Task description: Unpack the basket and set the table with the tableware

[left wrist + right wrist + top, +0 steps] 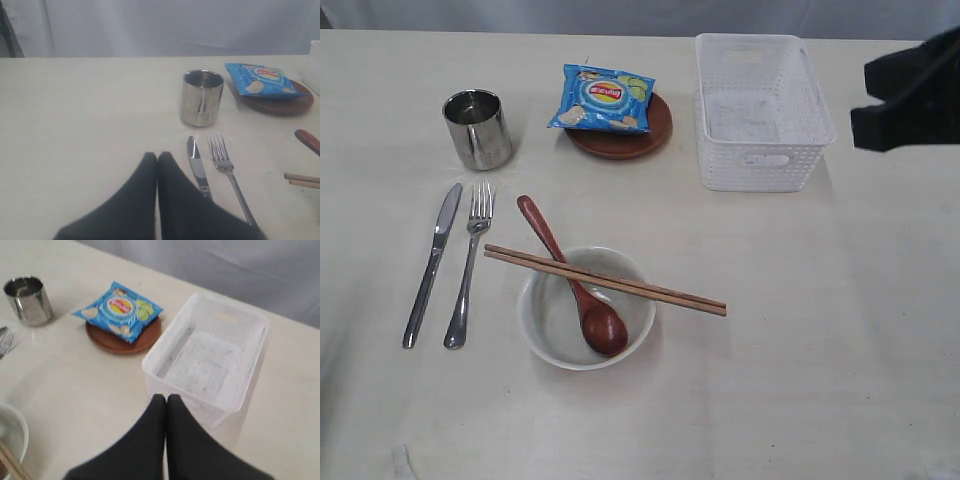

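- The chips bag [602, 98] covers most of the plate [620, 145].
- The right arm [910, 90] is a dark blur, cut by the frame edge.
- The left gripper [157, 156] hides the handle of the knife [196, 161].
- A frame edge cuts off the bowl [15, 427].

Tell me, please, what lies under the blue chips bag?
The blue chips bag rests on the round brown plate, whose rim shows below and to the right of the bag in the exterior view. The bag covers the plate's middle, so anything there cannot be seen.
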Robot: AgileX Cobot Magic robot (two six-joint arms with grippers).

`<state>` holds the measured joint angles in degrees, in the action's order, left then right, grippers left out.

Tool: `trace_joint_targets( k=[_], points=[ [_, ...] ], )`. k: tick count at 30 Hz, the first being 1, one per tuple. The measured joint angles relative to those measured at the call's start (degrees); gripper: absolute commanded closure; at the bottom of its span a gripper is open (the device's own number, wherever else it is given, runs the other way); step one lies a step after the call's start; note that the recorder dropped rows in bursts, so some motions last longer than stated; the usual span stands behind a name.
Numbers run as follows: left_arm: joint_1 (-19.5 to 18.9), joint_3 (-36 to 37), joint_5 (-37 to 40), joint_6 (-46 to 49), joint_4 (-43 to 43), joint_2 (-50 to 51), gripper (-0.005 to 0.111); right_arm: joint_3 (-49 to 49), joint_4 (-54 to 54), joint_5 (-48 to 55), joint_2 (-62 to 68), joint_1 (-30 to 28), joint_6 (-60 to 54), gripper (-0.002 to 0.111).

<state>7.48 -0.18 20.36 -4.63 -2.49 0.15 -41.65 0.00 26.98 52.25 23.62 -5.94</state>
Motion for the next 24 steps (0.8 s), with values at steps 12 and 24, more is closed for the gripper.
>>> trace_joint_targets(
  k=[12, 24],
  points=[
    [0.0, 0.0, 0.0, 0.0, 0.0, 0.0, 0.107, 0.76, 0.0, 4.89, -1.86, 0.11, 0.0, 0.108],
    [0.0, 0.0, 0.0, 0.0, 0.0, 0.0, 0.107, 33.66, 0.38, -32.22, -37.66, -17.91, 0.03, 0.108]
  ],
)
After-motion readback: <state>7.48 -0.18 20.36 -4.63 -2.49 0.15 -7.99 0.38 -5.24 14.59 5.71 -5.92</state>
